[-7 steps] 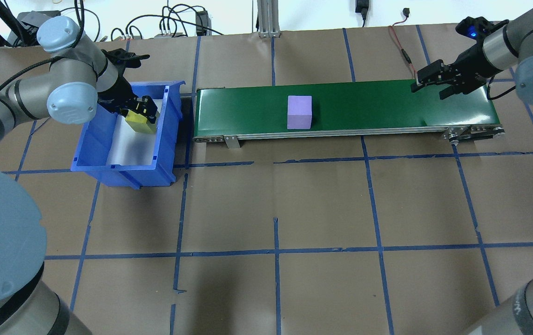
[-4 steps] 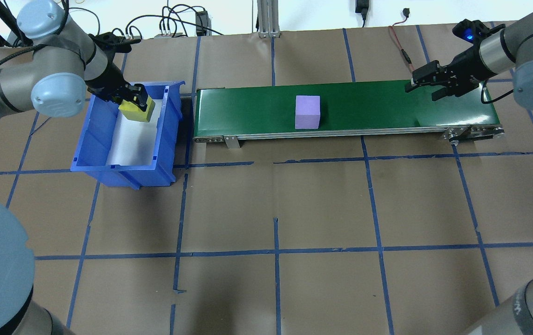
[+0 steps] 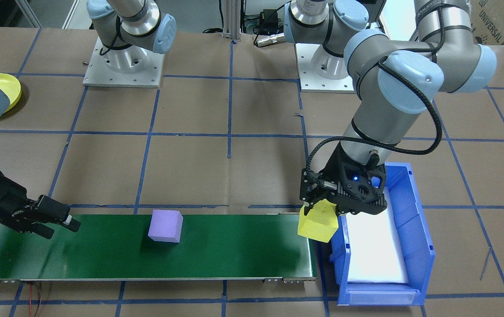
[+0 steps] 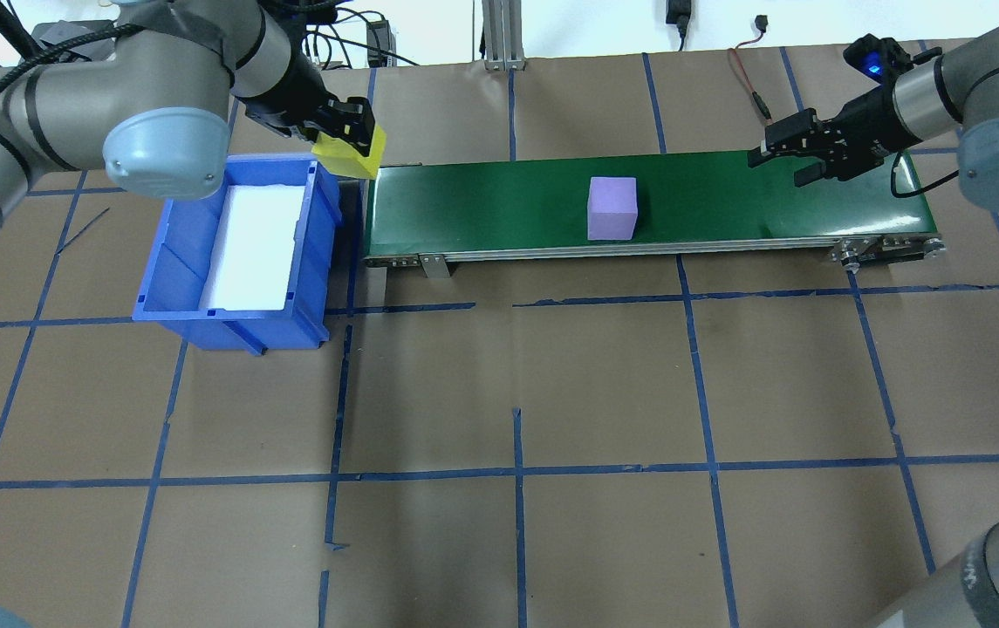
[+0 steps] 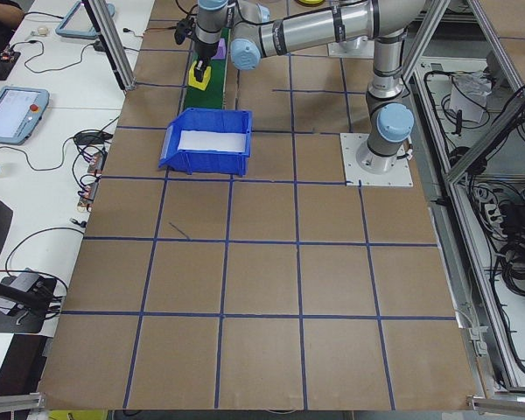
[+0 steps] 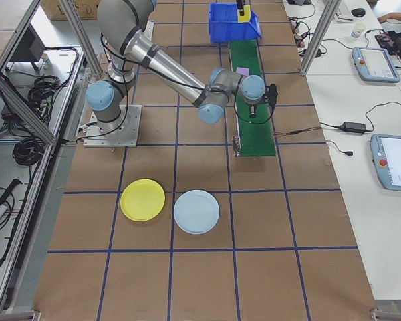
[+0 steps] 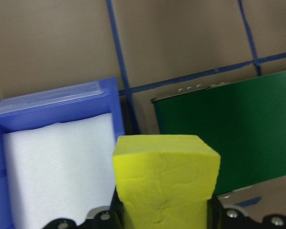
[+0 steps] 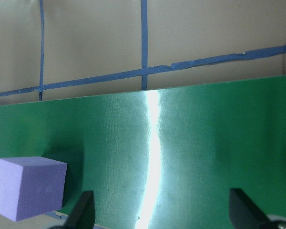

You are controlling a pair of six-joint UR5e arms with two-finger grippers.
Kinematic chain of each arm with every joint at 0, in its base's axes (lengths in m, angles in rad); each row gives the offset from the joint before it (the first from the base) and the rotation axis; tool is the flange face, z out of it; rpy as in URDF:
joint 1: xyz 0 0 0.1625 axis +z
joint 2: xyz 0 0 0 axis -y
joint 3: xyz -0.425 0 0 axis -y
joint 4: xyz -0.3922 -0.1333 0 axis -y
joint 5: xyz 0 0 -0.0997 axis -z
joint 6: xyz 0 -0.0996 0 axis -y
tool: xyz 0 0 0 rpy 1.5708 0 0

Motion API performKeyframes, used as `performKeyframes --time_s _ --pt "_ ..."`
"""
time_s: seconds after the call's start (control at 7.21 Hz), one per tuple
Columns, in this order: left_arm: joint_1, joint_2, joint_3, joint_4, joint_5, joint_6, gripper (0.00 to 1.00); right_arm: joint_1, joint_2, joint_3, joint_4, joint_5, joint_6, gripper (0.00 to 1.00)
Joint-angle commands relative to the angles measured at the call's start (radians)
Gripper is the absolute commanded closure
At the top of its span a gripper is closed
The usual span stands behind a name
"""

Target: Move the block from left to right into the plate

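Yellow block (image 4: pixel 349 154) clamped in left gripper (image 4: pixel 351 131) above conveyor (image 4: pixel 726 209) end beside blue bin (image 4: pixel 172 262), purple block (image 4: pixel 612 208) carried mid-belt, right gripper (image 4: pixel 791 157) held open over opposite end, yellow plate (image 6: pixel 142 200) located near the desk's right end.

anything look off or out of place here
Nothing stands out. The left hand holds the yellow block between the blue bin and green belt; the purple block sits squarely on the belt.
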Motion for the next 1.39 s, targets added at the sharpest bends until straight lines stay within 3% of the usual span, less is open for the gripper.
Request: performKeyframes --time_s 0.0,0.14,0.28,0.55,0.69,0.97,1.25 --pt "-0.015 -0.109 -0.012 0.150 -0.072 -0.007 0.59 -0.001 0.001 0.001 0.001 -0.004 -0.001 0.00" --pt "-0.016 -0.133 -0.013 0.170 -0.073 -0.007 0.57 -0.001 0.001 0.006 0.001 -0.005 -0.001 0.00" --pt "-0.015 -0.136 -0.020 0.158 -0.071 -0.015 0.01 0.001 0.002 0.006 0.000 -0.007 -0.001 0.00" --pt "-0.015 -0.128 -0.066 0.157 -0.060 -0.044 0.00 -0.001 0.002 0.006 0.001 -0.022 -0.001 0.00" --pt "-0.015 -0.080 -0.065 0.094 -0.053 -0.078 0.00 -0.001 0.002 0.003 0.002 -0.023 -0.003 0.00" --pt "0.004 0.093 -0.052 -0.131 0.005 -0.067 0.00 -0.001 0.001 0.006 0.001 -0.034 -0.003 0.00" --pt "0.057 0.261 -0.049 -0.376 0.022 -0.064 0.00 -0.001 0.001 0.006 0.002 -0.034 -0.001 0.00"
